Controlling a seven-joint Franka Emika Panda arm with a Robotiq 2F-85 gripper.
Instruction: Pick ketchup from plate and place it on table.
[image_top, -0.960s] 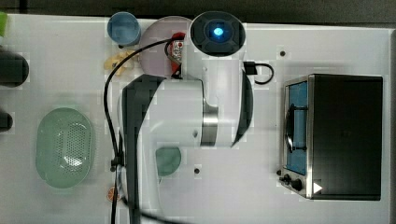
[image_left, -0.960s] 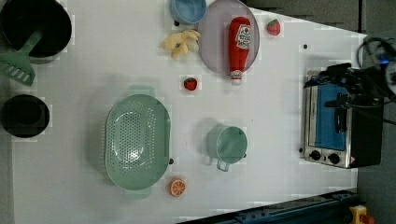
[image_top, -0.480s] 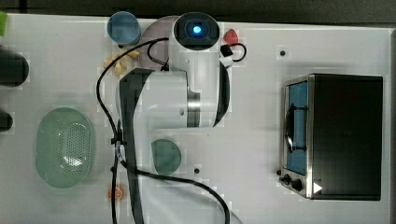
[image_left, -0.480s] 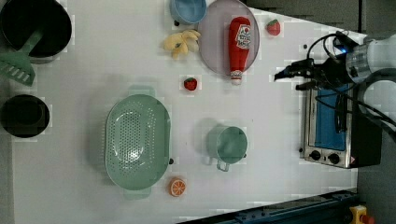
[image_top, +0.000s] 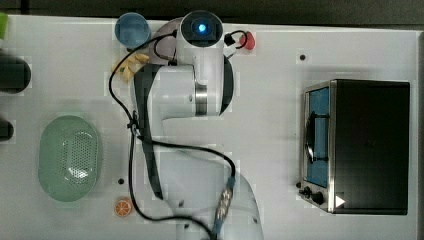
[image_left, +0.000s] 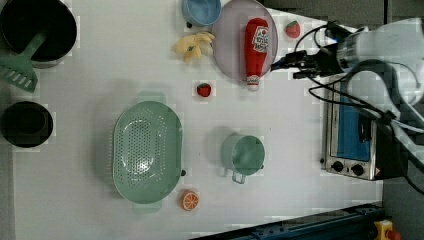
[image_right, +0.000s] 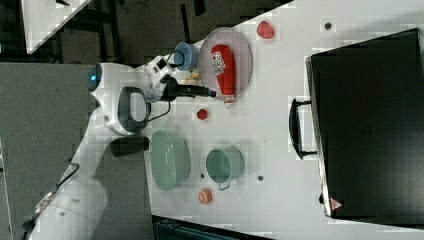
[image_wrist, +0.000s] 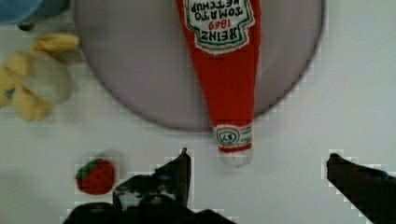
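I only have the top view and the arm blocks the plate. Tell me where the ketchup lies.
Observer: In the left view the ketchup lies flat on the plate, its cap past the rim over the table.
Operator: Report the gripper.
Observer: The wrist view shows the gripper open, its fingers either side of the cap, touching nothing.
Operator: Name what sits near the cap.
Observer: A small strawberry lies on the table, apart from the plate.
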